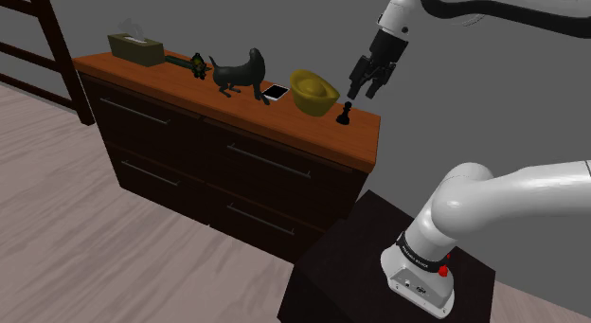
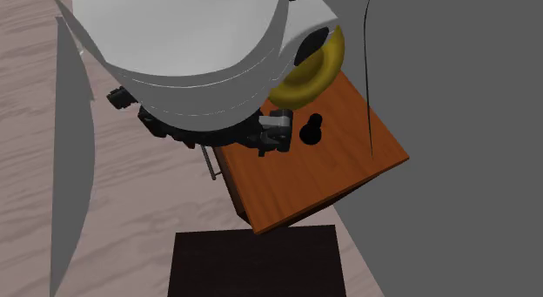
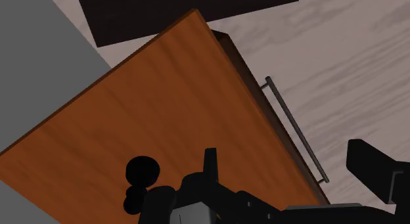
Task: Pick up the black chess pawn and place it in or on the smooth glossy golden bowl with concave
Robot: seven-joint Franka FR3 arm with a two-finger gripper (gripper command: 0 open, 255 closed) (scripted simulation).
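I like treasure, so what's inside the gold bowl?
Nothing shows in the visible part of the bowl; its near wall hides the bottom. The pawn stands outside it.

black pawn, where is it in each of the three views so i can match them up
Shoulder view: black pawn on the dresser top, right of the golden bowl, under the gripper.
Second exterior view: pawn just below the bowl.
Wrist view: pawn beside the gripper, not between its fingers.
Shared landmark: dresser top.

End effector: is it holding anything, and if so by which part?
Nothing is held. The end effector hangs open above the wooden top. The black pawn stands on that top beside the golden bowl, untouched.
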